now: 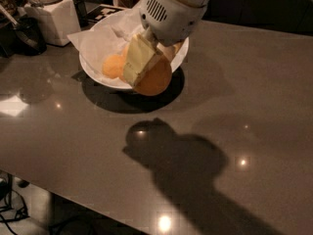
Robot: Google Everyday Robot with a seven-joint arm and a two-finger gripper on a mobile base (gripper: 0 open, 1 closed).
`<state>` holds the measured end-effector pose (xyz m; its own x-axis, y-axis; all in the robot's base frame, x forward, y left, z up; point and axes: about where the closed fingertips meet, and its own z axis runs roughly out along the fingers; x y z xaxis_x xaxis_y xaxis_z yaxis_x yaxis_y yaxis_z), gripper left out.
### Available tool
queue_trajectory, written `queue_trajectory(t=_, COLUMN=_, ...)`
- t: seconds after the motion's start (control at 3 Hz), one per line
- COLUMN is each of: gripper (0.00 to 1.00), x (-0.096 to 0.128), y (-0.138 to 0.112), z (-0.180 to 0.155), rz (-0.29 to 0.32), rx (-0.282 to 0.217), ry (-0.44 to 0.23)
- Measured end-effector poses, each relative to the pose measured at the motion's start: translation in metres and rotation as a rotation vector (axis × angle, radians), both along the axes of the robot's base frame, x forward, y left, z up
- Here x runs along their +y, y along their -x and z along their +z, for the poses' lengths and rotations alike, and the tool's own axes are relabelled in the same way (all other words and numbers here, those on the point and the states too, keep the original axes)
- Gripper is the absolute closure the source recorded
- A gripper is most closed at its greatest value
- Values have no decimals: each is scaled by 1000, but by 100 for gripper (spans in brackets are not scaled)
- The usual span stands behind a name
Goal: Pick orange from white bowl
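My gripper (pixel 149 67) reaches down from the top of the camera view and is shut on the orange (pixel 155 77), a round deep-orange fruit. It holds the orange above the near rim of the white bowl (pixel 95 72). The bowl is wide, shallow and lined with crumpled white paper. A smaller, paler orange (pixel 113 65) lies inside the bowl to the left of my gripper. A pale padded finger (pixel 137 61) covers the left side of the held orange. A third orange is hidden or out of view.
The bowl stands on a glossy grey-brown table (pixel 234 131). A white square canister (pixel 53 14) with a lidded jar stands at the back left, next to a dark object (pixel 24 33). The table's front edge runs along the bottom left.
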<state>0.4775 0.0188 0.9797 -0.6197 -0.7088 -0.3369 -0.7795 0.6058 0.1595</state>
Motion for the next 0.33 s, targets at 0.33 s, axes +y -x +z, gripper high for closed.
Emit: queue_trajectory(t=0.33, gripper=100, x=0, y=1, z=1, rz=-7, rx=-2, ry=-2)
